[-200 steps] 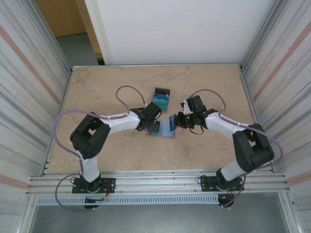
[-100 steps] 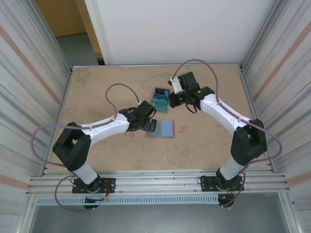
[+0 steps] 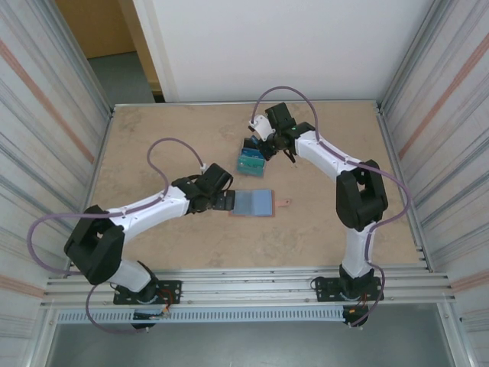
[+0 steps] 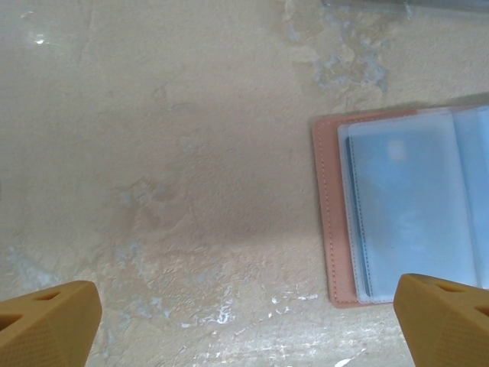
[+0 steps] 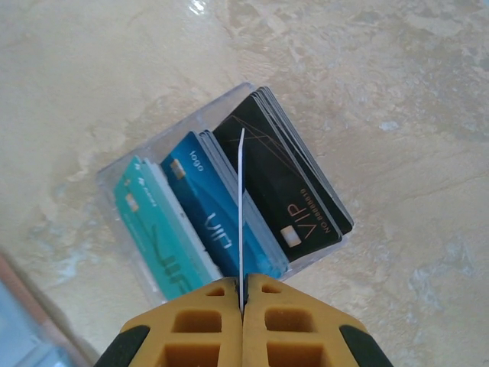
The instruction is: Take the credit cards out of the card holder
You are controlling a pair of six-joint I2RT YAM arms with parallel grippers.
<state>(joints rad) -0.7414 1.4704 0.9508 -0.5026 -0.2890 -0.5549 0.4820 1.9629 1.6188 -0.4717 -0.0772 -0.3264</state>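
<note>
Reaching tray [image 5: 168, 131] now: right hand [image 5: 242, 287], card [image 5: 241, 214]

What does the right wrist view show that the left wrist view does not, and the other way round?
Right wrist view: the right gripper, jaws shut on a thin card seen edge-on, and beyond it a clear tray holding teal cards, blue cards and black cards. Left wrist view: the left gripper, jaws wide open, and the open card holder lying flat, salmon edge around blue-grey pockets. Shared: the beige marbled table; a salmon-edged corner at the right wrist view's lower left may be the card holder.
</note>
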